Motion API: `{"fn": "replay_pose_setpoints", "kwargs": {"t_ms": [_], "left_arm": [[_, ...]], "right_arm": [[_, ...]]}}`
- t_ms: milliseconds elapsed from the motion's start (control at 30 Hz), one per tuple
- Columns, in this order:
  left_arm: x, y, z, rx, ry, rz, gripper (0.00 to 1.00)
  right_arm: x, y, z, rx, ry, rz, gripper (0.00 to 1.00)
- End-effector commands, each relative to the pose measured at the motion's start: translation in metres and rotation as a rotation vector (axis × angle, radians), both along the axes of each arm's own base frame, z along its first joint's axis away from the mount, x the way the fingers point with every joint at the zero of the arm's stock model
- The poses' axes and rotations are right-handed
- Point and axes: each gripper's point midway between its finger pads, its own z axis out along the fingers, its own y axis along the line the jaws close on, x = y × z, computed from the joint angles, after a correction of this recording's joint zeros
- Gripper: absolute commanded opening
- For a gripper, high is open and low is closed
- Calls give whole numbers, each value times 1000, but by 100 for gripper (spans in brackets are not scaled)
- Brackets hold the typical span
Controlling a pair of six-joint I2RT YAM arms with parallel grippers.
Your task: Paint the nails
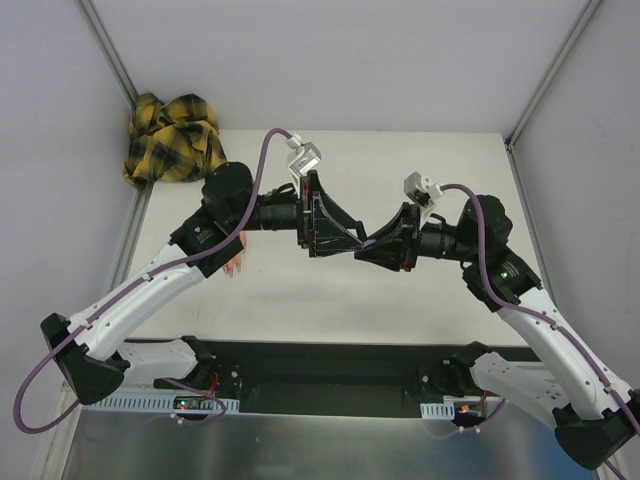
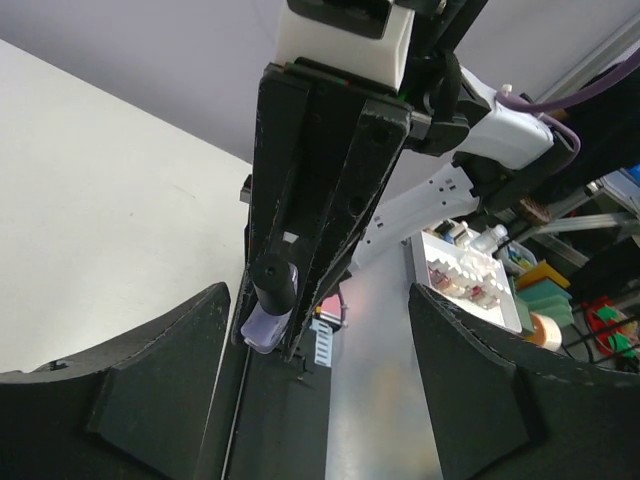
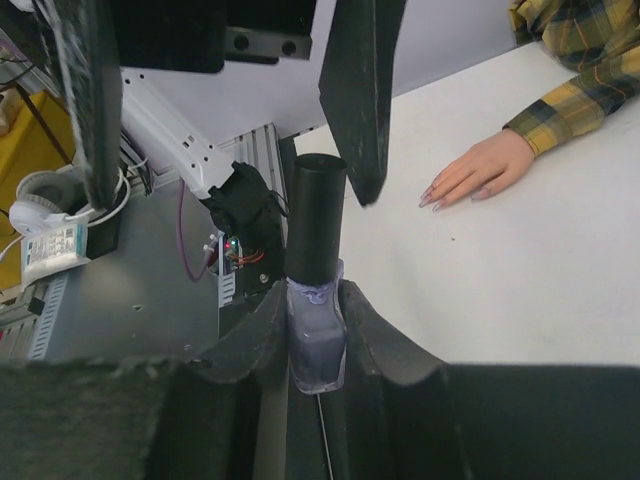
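So my right gripper (image 3: 315, 330) is clamped on the polish bottle (image 3: 316, 350), its black cap (image 3: 315, 215) pointing straight into my spread-open left gripper (image 2: 318, 300), and the nails (image 3: 432, 200) lie off at the right wrist view's upper right, nearer my left arm (image 1: 150, 290).

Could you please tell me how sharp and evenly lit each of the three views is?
Top external: even, soft light, faint shadows on the table. Left wrist: the left gripper's fingers loom dark and featureless, the purple bottle is readable. Right wrist: bottle and nails are sharp.
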Motion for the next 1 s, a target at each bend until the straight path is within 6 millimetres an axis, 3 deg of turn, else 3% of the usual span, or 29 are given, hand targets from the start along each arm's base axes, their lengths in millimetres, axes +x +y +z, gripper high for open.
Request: {"fn": "replay_pose_setpoints", "kwargs": {"t_ms": [0,567,800,967], "left_arm": [[-12,-4,19,-45,-66,-103,71],[1,-11,14,-34,-30,-55,49],[14,-9,15,-41,-49,39,25],[24,-7,12,-33,-111,153,0]], "right_arm": [[-7,1,40,98,-91,39,0],[-7,2,31,85,-65,45,0],[-2,2,26,71,-54,26,0],[8,0,24,58,-50,-58,0]]}}
